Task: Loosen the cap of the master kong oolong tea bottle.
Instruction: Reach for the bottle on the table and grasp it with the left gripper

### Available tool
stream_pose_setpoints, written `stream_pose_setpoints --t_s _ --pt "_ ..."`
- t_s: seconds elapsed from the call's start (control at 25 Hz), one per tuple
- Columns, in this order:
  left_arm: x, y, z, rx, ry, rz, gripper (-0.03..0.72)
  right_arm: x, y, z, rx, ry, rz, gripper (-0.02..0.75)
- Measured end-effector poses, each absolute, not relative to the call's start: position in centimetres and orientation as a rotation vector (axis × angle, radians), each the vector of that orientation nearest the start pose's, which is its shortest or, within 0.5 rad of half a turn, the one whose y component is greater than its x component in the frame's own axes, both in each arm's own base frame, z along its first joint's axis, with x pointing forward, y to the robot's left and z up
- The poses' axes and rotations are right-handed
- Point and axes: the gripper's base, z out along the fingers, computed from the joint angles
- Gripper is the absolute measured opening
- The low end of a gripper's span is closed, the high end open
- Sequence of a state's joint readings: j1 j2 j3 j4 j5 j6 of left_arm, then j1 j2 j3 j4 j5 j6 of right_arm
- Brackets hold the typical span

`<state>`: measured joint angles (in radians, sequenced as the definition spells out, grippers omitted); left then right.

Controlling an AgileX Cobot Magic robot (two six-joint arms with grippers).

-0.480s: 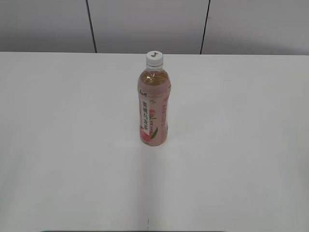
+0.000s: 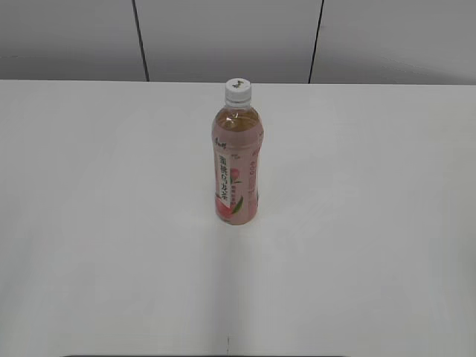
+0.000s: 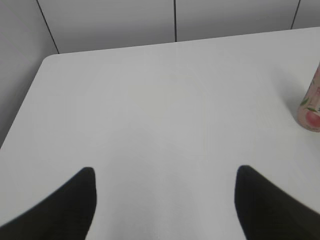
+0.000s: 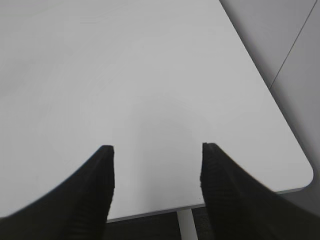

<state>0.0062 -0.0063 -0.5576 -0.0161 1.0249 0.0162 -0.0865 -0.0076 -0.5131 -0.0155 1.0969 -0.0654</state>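
Observation:
The master kong oolong tea bottle [image 2: 236,167] stands upright in the middle of the white table, with amber tea and a pink peach label. Its white cap [image 2: 238,90] sits on top. The bottle's lower part also shows at the right edge of the left wrist view [image 3: 311,107]. My left gripper [image 3: 165,172] is open and empty over bare table, well left of the bottle. My right gripper [image 4: 157,150] is open and empty above the table's right part; the bottle does not show in its view. Neither gripper shows in the exterior view.
The white table [image 2: 111,223] has a grey panelled wall [image 2: 223,37] behind it. Its left corner [image 3: 47,57] shows in the left wrist view. Its right corner [image 4: 305,180] and a white leg [image 4: 186,225] show in the right wrist view.

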Motion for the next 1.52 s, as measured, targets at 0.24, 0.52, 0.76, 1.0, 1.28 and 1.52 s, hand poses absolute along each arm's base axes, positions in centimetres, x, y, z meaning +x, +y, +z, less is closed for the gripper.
stream_pose_setpoints --t_s 0.24,0.52,0.76,1.0,1.28,1.52 --pt "-1.2 -0.1 29.6 0.011 1.944 -0.004 0.515 -0.9 0.0 27.8 0.023 2.061 -0.113 0.42" --pt "-1.2 -0.1 29.6 0.011 1.944 -0.004 0.515 -0.9 0.0 27.8 0.023 2.061 -0.113 0.42" --pt "-1.2 -0.1 29.6 0.011 1.944 -0.004 0.515 -0.9 0.0 27.8 0.023 2.061 -0.113 0.42" --pt "-1.2 -0.2 29.6 0.011 1.942 -0.012 0.515 -0.9 0.0 27.8 0.023 2.061 -0.113 0.42" --pt "0.9 -0.8 31.7 0.024 1.86 -0.104 0.515 -0.9 0.0 27.8 0.023 2.061 -0.113 0.42" --pt "5.2 -1.9 31.2 0.149 1.824 -0.18 0.515 -0.9 0.0 27.8 0.023 2.061 -0.113 0.42"
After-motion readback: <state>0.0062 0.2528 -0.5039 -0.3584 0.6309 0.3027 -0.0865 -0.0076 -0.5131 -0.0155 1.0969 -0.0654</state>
